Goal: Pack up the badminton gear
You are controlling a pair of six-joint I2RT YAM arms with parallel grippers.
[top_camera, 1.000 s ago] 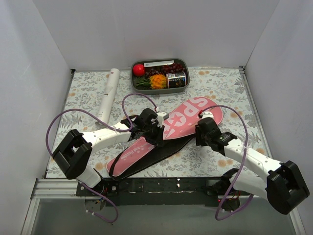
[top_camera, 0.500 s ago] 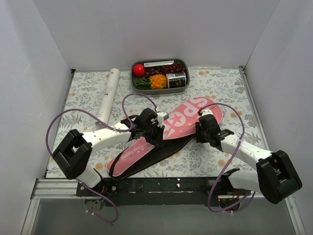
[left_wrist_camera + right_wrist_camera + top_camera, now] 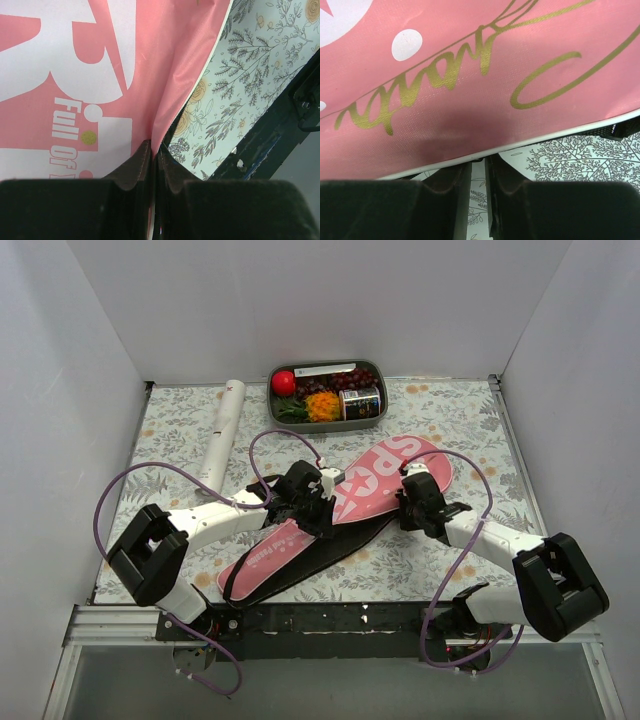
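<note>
The long pink bag [image 3: 385,480] with white lettering lies diagonally across the floral mat, its black underside [image 3: 330,555] showing along the near edge. My left gripper [image 3: 325,505] is shut on the pink top flap's edge by the zip [image 3: 155,147]. My right gripper [image 3: 410,490] is at the wide end's near edge. Its fingers stand a narrow gap apart, with a small dark zip part between the tips under the white piping [image 3: 479,162]. The white cardboard tube [image 3: 222,430] lies at the far left. No rackets show.
A grey food tray [image 3: 385,400] with a red ball [image 3: 283,382] and food stands at the back middle. White walls close in on three sides. A black rail [image 3: 330,618] runs along the near edge, also seen in the left wrist view [image 3: 280,130].
My right arm has swung in, its elbow moving left, and its gripper has moved down at the bag's edge. The bag's wide end has shifted slightly. The left arm has not moved.
</note>
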